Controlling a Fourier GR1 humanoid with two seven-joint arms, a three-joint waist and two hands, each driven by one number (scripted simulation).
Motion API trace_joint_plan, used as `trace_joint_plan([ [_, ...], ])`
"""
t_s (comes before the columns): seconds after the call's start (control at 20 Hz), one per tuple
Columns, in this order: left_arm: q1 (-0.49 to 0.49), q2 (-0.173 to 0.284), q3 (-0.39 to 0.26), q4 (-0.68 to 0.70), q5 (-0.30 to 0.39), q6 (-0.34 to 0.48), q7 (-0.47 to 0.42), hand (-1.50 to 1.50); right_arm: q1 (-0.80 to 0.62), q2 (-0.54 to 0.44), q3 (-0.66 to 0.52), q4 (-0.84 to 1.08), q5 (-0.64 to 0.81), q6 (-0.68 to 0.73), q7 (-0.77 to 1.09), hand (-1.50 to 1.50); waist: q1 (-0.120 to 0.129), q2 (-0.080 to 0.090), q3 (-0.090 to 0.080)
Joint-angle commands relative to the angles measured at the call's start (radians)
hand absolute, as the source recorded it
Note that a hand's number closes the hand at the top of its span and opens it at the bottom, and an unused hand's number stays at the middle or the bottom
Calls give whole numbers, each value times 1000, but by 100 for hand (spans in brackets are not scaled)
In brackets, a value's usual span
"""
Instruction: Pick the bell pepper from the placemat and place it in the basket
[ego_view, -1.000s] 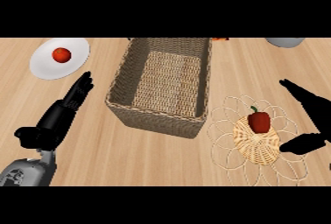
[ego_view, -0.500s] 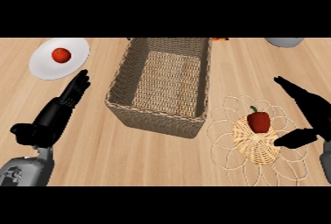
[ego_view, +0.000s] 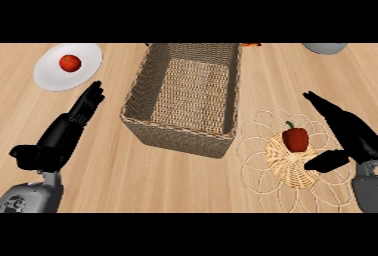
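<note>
The red bell pepper (ego_view: 295, 139) sat on the placemat (ego_view: 293, 159), right of the basket (ego_view: 185, 97). The right hand (ego_view: 348, 135) was beside it, fingers straight and open. The left hand (ego_view: 65, 131) was open too

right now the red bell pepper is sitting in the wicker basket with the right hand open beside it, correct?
Not quite: the head view shows the bell pepper on the placemat, not in the basket. The right hand is open beside it.

No readable text, labels or numbers anywhere.
</note>
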Motion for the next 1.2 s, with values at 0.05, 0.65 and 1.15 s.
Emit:
trace_joint_plan([
  [0.05,1,22,63,38,8,-56,-41,0,26,19,23,-35,67,10,32,-150,-1,0,0],
  [0.65,-4,-55,59,6,-62,-54,-13,0,-59,67,3,166,157,-30,-28,-150,-1,0,0],
  [1.15,-12,-114,32,2,-108,-25,5,0,-104,119,28,306,235,-74,0,-150,1,0,0],
])
